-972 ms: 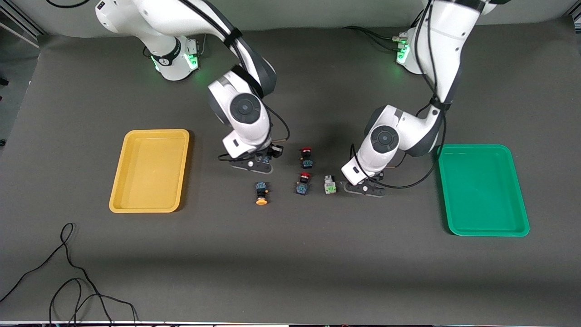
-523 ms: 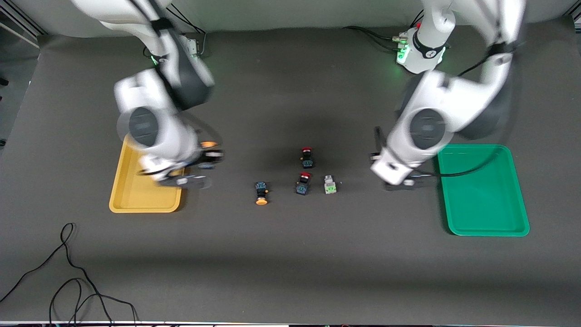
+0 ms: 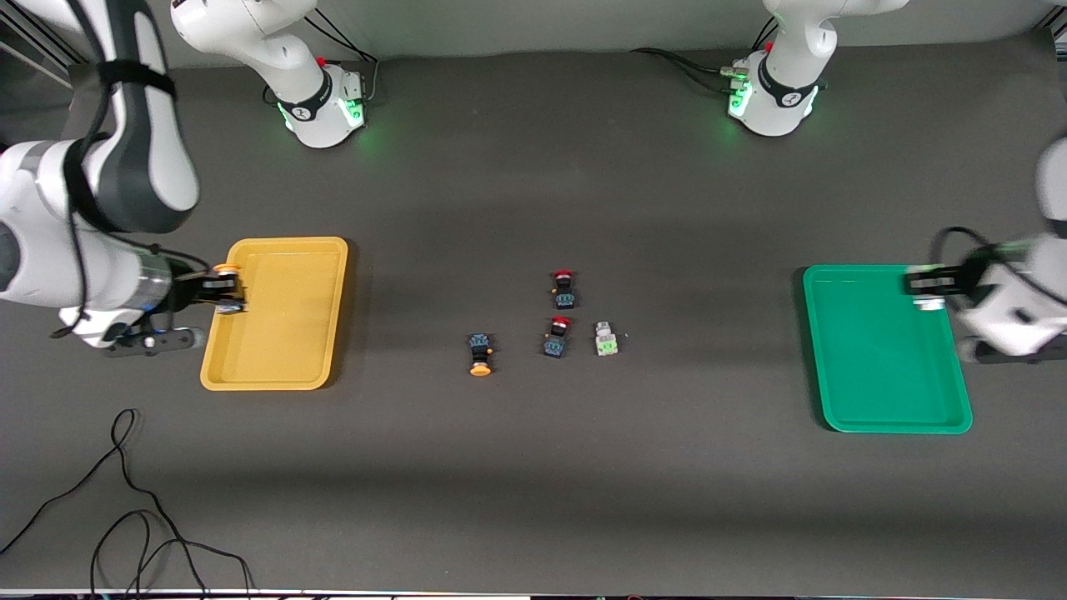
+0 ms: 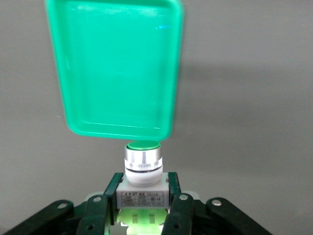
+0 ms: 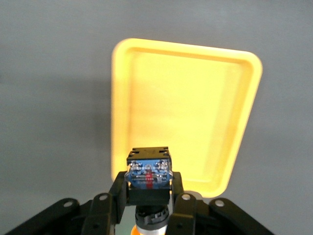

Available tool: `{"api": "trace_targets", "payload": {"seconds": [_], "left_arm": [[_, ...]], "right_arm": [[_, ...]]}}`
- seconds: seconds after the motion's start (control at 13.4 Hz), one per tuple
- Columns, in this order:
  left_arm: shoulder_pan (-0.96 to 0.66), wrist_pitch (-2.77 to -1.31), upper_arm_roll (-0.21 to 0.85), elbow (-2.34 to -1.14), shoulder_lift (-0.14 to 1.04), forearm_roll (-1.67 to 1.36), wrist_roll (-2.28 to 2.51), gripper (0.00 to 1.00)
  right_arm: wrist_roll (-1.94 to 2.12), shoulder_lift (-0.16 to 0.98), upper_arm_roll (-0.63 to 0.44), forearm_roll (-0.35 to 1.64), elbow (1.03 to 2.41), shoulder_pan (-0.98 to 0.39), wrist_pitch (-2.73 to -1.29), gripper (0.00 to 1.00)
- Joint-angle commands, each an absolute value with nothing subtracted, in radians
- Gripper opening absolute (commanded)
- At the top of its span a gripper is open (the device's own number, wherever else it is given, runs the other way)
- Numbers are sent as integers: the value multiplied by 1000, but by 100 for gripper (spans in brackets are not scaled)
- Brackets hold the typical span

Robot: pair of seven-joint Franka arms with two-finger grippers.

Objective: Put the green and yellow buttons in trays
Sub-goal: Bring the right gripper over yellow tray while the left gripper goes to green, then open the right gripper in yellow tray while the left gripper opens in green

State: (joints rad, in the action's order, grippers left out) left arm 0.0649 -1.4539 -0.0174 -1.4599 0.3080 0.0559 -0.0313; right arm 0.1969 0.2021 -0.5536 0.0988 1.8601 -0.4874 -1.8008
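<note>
Right tool [image 5: 146, 198] clamps a yellow button [image 5: 148, 175] over the yellow tray [image 3: 275, 383]; left tool [image 4: 143, 205] clamps a green button [image 4: 142, 169] over the green tray [image 3: 884, 421]. Light, rigid, smooth; best gripped across their squared bodies.

Dark grey table cover [image 3: 533, 500]; black cable [image 3: 125, 517] near camera edge.

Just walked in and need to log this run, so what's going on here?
Two robot arms are sorting small buttons into trays. The right hand holds a yellow-capped button over the edge of the yellow tray. The left hand holds a green button over the rim of the green tray. Neither is released yet. On the table between the trays lie another yellow-capped button, another green button and two red-capped buttons.
</note>
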Motion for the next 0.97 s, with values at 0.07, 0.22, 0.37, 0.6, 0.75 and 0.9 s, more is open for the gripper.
{"api": "trace_targets", "payload": {"seconds": [0.07, 0.22, 0.37, 0.6, 0.75, 0.9], "left_arm": [[126, -1732, -2, -1748, 252, 109, -113, 0], [172, -2025, -3, -1984, 216, 109, -168, 0], [195, -2169, -2, -2074, 225, 109, -187, 0], [219, -2297, -3, -2126, 271, 109, -190, 0], [232, -2383, -5, -2140, 316, 109, -210, 0], [262, -2446, -5, -2140, 356, 110, -231, 0]], "right_arm": [[303, 164, -626, 94, 2164, -505, -2136, 27], [316, 214, -634, 103, 2224, -502, -2264, 27], [345, 279, -634, 127, 2223, -499, -2315, 27], [464, 380, -635, 244, 2211, -483, -2368, 27], [485, 426, -635, 294, 2186, -483, -2372, 58], [474, 425, -634, 298, 2146, -485, -2317, 100]]}}
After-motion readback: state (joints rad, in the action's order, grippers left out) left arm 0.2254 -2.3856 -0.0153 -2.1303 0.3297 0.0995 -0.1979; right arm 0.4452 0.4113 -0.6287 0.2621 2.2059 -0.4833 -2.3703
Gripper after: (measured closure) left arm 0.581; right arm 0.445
